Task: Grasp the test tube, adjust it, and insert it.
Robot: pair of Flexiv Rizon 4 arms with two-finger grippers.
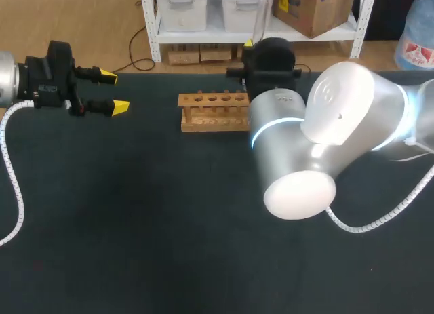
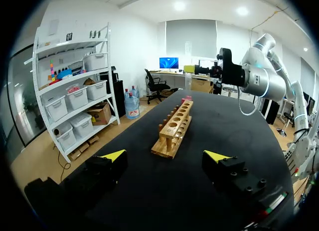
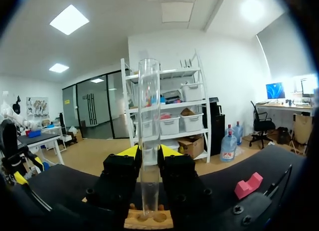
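Note:
A clear glass test tube [image 3: 149, 131] stands upright between the yellow-tipped fingers of my right gripper [image 3: 149, 152], which is shut on it. The tube's lower end hangs just above the holes of the wooden rack [image 3: 148, 220]. The head view shows this rack [image 1: 213, 111] at the table's far middle, with the right arm's black gripper body [image 1: 271, 59] just behind its right end. My left gripper [image 1: 112, 91] hovers open and empty at the far left, well apart from the rack. From the left wrist, the rack [image 2: 174, 128] lies ahead of the open left gripper [image 2: 165, 156].
A small pink block [image 3: 247, 186] lies on the dark table mat [image 1: 135, 212] beyond the rack's far end, also seen as the pink block [image 2: 186, 98] from the left wrist. My right arm's big silver elbow [image 1: 305, 144] hangs over the table's right middle.

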